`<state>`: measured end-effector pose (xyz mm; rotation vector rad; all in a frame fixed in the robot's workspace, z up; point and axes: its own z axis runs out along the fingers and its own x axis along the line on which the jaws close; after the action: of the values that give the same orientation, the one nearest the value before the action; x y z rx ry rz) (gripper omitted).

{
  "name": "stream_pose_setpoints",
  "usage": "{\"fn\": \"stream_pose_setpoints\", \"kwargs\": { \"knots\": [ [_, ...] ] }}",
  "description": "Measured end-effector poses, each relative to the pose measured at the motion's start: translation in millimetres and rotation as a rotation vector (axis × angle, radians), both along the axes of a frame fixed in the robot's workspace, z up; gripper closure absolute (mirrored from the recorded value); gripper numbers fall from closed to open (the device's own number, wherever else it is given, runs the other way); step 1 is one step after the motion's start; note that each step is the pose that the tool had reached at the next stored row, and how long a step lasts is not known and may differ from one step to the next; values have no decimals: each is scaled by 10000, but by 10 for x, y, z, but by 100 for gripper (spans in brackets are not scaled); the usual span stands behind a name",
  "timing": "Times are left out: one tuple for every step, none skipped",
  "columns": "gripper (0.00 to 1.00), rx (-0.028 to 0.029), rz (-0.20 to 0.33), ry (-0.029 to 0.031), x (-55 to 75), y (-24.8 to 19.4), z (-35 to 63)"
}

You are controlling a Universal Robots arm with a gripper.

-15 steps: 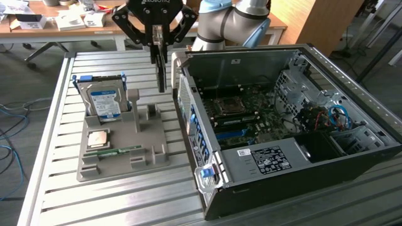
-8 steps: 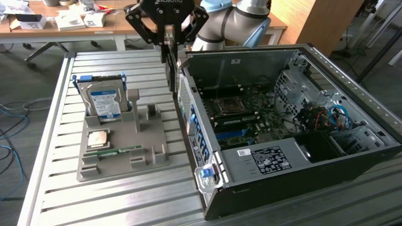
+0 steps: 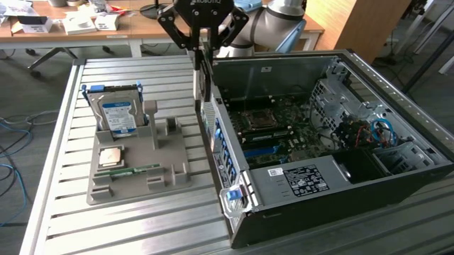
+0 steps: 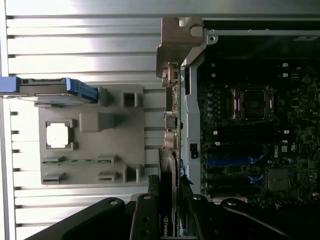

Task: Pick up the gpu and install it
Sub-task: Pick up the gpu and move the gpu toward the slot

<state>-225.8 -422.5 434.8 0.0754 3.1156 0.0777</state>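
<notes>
The gpu [image 3: 201, 79] is a thin dark card hanging edge-on, its silvery bracket [image 3: 208, 112] at the lower end. My gripper [image 3: 202, 47] is shut on the card's upper part, above the open computer case [image 3: 333, 212]. The card hovers over the case wall nearest the grey holder, just outside the motherboard [image 3: 277, 127]. In the wrist view, my gripper [image 4: 169, 187] has the card [image 4: 166, 220] between its black fingers [image 4: 145, 215], and the bracket [image 4: 172, 50] is at the far end. The blue slot [image 4: 230, 161] on the board lies beside the card.
A grey holder [image 3: 127, 183] on the slatted metal table [image 3: 142, 228] carries a silver hard drive [image 3: 117, 114], a processor chip [image 3: 110, 155] and a green memory stick [image 3: 127, 171]. Cables [image 3: 379, 130] and drive cages fill the case's far side. A cluttered wooden desk [image 3: 142, 26] stands behind.
</notes>
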Motion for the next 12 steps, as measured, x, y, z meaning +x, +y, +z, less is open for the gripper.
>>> {"fn": "stream_pose_setpoints", "kwargs": {
  "knots": [
    [74,0,1,1,26,0,0],
    [74,1,0,0,52,0,0],
    [74,1,-1,0,80,0,0],
    [74,2,-1,0,112,0,0],
    [74,3,-1,1,142,0,0],
    [74,5,0,1,173,0,0],
    [74,6,0,1,207,0,1],
    [74,8,0,1,243,0,1],
    [74,11,-1,0,281,0,0],
    [74,15,-2,0,318,0,0],
    [74,17,-1,0,357,0,0],
    [74,20,1,0,394,0,0]
  ]
}}
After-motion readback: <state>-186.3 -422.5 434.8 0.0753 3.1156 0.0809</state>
